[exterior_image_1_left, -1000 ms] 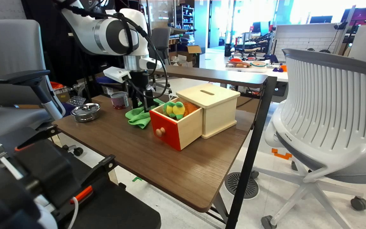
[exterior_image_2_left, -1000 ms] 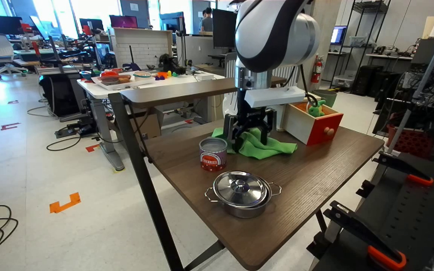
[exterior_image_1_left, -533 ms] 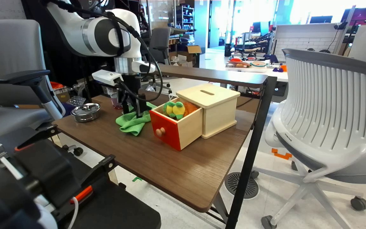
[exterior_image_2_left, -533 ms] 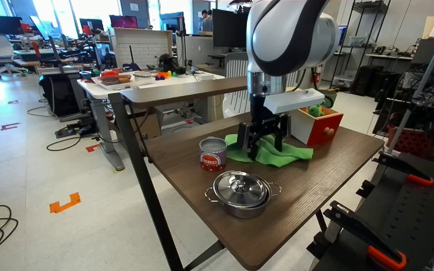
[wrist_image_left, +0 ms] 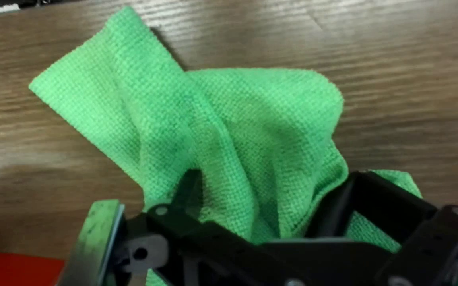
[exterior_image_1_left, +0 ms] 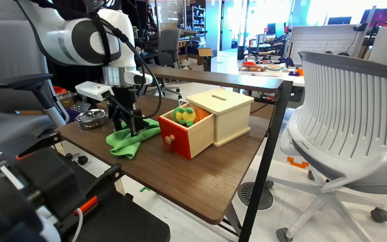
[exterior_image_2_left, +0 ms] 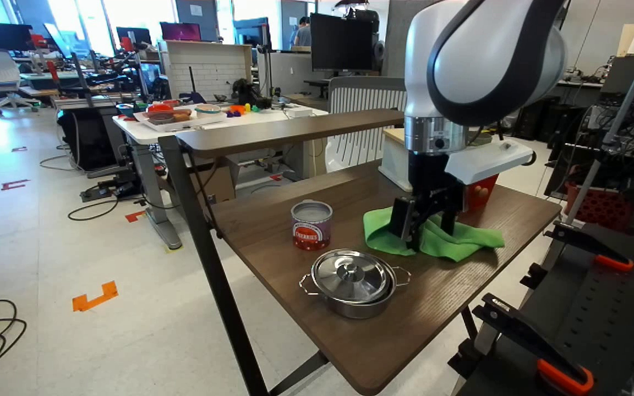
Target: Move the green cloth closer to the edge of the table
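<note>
The green cloth [exterior_image_1_left: 126, 148] lies crumpled on the brown table [exterior_image_1_left: 186, 181], left of the red drawer in this exterior view. It also shows in an exterior view [exterior_image_2_left: 463, 247] and fills the middle of the wrist view [wrist_image_left: 245, 115]. My gripper [exterior_image_1_left: 126, 132] points down onto the cloth in both exterior views [exterior_image_2_left: 431, 239]. In the wrist view its fingers [wrist_image_left: 264, 186] stand well apart, with loose folds of cloth between them. The fingertips press down into the cloth; their very ends are hidden in it. The table's edge shows at the wrist view's top left.
A wooden box [exterior_image_1_left: 233, 121] with an open red-fronted drawer [exterior_image_1_left: 176, 139] holding a yellow-green toy [exterior_image_1_left: 184, 116] stands beside the cloth. A lidded metal pot [exterior_image_2_left: 353, 280] and a cherries can [exterior_image_2_left: 311, 225] stand on the table. A raised shelf [exterior_image_2_left: 295, 129] runs behind.
The gripper and the cloth have moved together across the table, away from the can and toward the long edge by the black platform. The box, pot and can have not moved.
</note>
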### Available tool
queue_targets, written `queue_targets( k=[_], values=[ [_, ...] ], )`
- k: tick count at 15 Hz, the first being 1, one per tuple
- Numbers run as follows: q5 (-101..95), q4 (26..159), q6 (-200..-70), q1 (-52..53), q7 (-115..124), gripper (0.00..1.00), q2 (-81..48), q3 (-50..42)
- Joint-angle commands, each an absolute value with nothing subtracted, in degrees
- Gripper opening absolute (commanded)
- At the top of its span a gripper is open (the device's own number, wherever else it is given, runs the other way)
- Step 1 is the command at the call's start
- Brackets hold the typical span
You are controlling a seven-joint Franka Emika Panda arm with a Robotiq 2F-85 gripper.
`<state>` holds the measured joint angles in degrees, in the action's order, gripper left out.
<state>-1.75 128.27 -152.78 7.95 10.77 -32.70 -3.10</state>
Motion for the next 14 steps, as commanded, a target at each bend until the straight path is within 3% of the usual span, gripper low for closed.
queue_targets(
  k=[1, 14],
  values=[
    [-3.8, 134.3, -156.4, 7.8, 9.8, 1.0, -30.1, -4.0],
    [-0.1, 138.7, -154.8, 4.2, 8.0, 1.0, -13.3, -1.7]
  ],
)
